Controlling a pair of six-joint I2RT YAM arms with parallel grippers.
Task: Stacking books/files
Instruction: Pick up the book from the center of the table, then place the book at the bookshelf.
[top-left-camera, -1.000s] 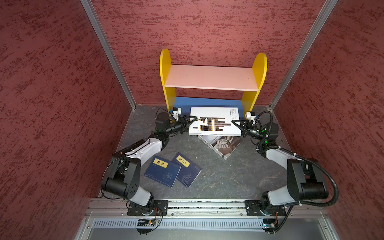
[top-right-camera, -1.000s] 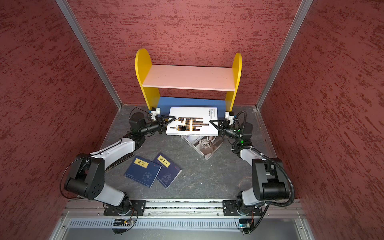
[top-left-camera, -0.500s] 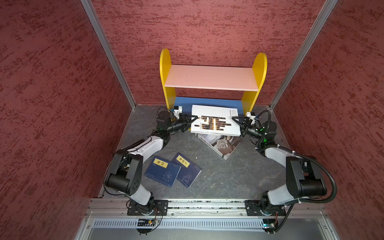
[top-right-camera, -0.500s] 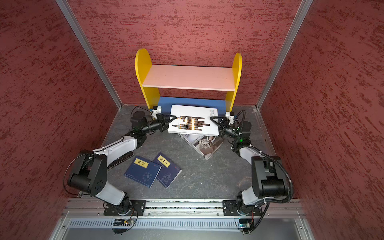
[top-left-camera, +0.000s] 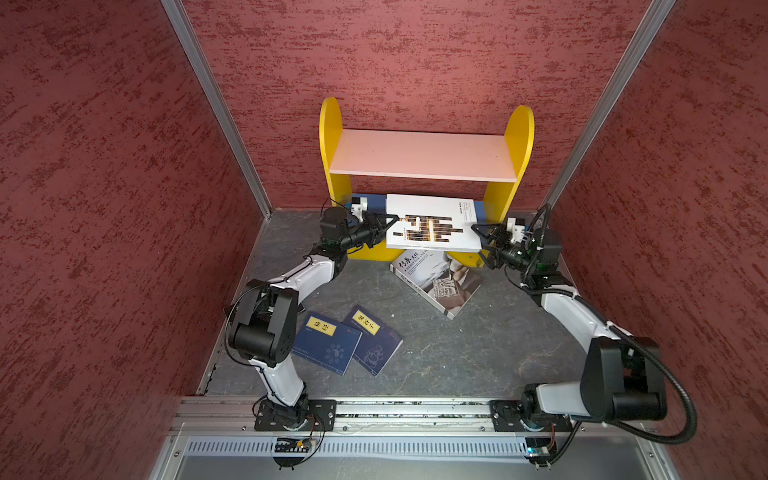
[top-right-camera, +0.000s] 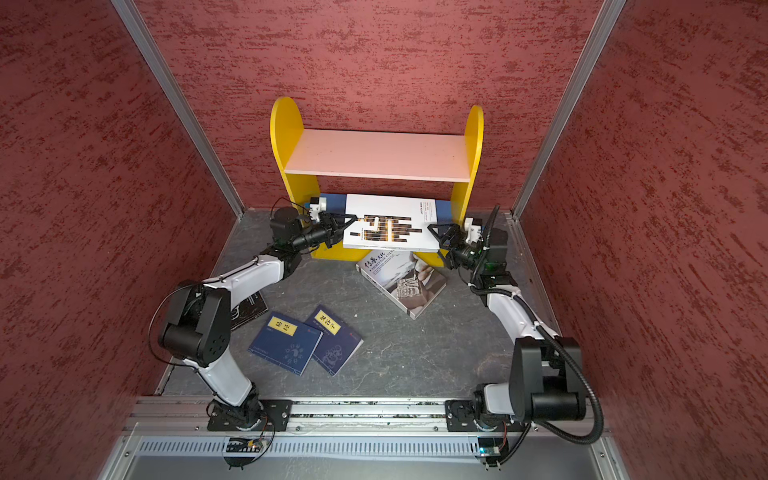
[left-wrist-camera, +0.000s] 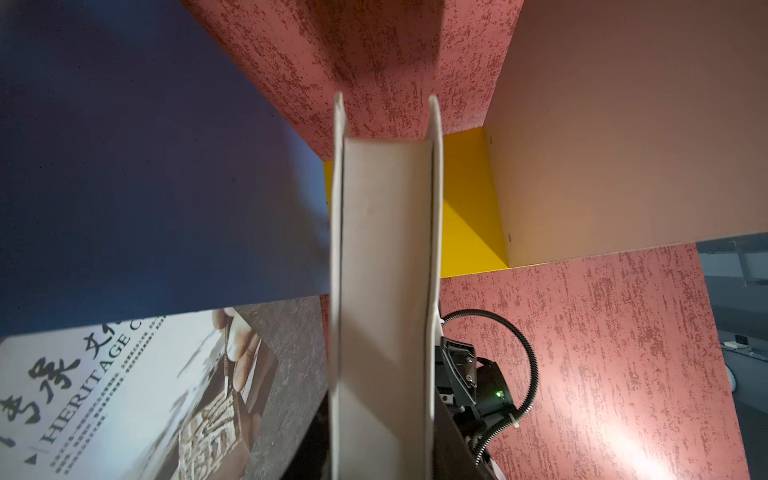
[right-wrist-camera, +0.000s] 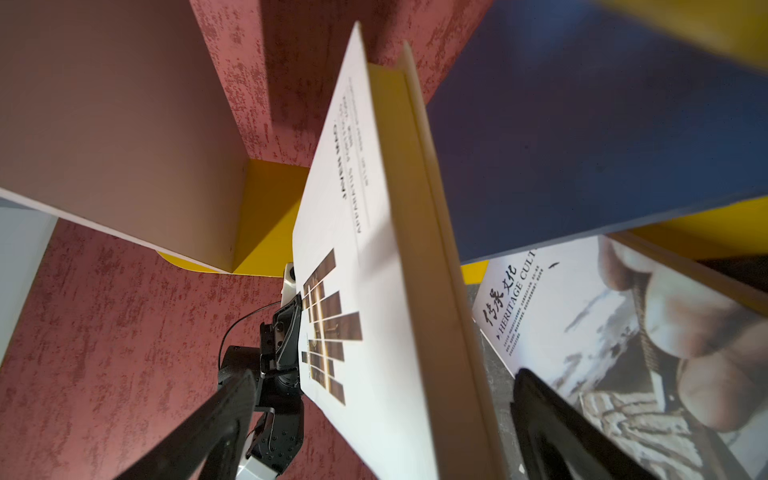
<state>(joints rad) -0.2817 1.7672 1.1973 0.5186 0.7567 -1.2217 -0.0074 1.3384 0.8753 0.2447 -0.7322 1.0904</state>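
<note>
1. Right wrist view: right end effector (right-wrist-camera: 384, 376) stands spread wide, one finger on each side of the white book's (right-wrist-camera: 374, 291) near edge. Neither finger is seen touching it, so this side gives no support.
2. Left end effector (top-left-camera: 384, 224) pinches the opposite edge. I judge it to be the only grip.
3. White book sits off the counter (top-left-camera: 478, 345), roughly level. Its far edge lies over the blue lower board (right-wrist-camera: 582, 145) of the shelf (top-left-camera: 330, 133), beneath the pink upper board (top-left-camera: 424, 153).
4. Risk: a wide, stiff-covered book on one narrow pinch. The free side may droop, or the book may pivot in the pads and slip out.
5. Risk: if it drops, it lands askew on the heritage book (top-left-camera: 438, 282) lying partly beneath it, or catches the board's front lip.
6. Risk: the spread fingers could snag the cover when that arm moves.
7. Navy books (top-left-camera: 326, 343) and black book (top-right-camera: 249, 309) lie on the counter, well apart from all this.
</note>
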